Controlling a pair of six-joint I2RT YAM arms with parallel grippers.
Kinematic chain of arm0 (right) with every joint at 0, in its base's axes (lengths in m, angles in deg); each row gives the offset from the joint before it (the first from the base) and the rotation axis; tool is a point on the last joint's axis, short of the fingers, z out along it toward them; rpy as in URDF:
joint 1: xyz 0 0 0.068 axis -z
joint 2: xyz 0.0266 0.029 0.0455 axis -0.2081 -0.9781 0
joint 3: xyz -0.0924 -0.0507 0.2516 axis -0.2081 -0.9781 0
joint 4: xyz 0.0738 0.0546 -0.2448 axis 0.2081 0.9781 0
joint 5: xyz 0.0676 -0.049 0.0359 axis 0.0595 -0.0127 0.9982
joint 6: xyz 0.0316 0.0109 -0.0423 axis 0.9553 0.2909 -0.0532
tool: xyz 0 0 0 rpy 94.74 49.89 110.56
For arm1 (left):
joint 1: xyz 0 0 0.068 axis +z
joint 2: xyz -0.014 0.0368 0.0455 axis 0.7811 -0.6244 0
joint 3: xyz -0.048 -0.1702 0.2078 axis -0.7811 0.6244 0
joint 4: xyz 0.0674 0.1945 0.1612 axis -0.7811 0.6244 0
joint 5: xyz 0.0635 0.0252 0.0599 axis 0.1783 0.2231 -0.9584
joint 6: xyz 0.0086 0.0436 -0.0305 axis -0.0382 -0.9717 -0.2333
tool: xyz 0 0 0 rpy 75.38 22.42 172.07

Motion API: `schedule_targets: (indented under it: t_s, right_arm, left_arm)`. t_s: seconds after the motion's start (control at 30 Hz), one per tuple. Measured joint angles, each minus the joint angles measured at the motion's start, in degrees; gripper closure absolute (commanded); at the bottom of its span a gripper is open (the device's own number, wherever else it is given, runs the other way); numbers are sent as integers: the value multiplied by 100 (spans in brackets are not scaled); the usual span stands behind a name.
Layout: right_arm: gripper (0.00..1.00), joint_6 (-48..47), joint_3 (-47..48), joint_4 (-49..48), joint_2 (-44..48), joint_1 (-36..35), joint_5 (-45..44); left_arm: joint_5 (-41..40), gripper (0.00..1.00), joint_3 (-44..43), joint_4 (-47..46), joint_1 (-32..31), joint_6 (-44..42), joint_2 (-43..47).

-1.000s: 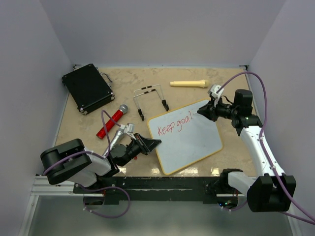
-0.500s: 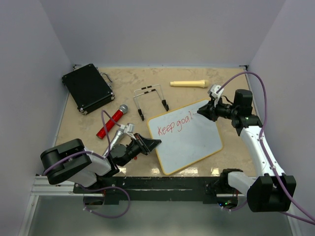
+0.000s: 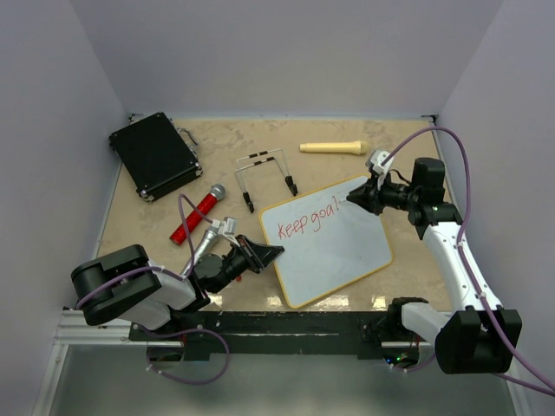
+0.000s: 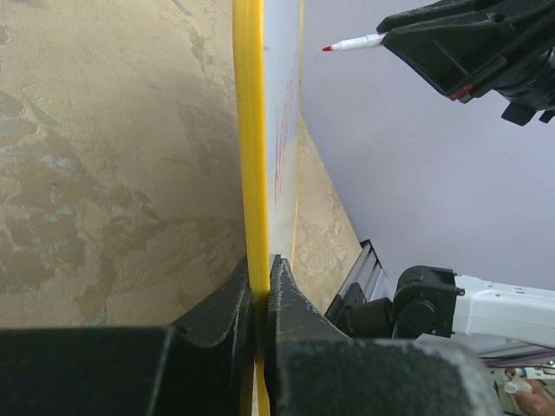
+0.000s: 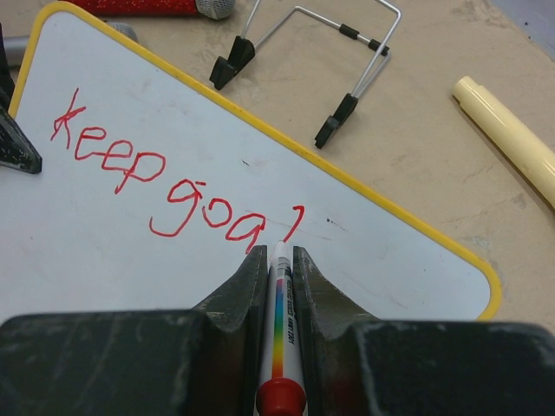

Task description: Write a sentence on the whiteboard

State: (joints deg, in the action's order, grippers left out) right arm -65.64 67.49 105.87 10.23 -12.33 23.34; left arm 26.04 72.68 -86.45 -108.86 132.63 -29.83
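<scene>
The whiteboard (image 3: 334,256) lies tilted in the lower middle of the overhead view. The sentence (image 3: 308,225) runs across its upper part in red and so far reads "Keep goal". The left gripper (image 3: 269,253) has its jaws pinched tight on the board's yellow frame at the left edge, which the left wrist view shows plainly. The right gripper (image 3: 357,197) sits at the board's upper right corner, closed firmly around a marker (image 5: 281,321) with the red tip pointing down just past the foot of the "l".

From the right wrist view the tip seems to sit at the end of that last stroke. In the left wrist view it looks a little off the surface, so I can't say for sure whether it is touching.

The job now, as I read it, is the "s" that finishes "goals". I'd set the tip down just right of the "l", level with the other letters, and press lightly so the glossy board doesn't skid. The left clamp should hold firm throughout. Room for several letters is left before the frame on that line, so the letter can match the others in size, but the words after it may need to drop to a second line in the bare area below.
</scene>
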Motion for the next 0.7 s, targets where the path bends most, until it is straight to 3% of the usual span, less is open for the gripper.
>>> schedule_targets:
  t_s: [0.7]
  right_arm:
    - [100, -229, 0, 151, 195, 0, 181]
  left_arm:
    - [26, 100, 22, 7, 0, -107, 107]
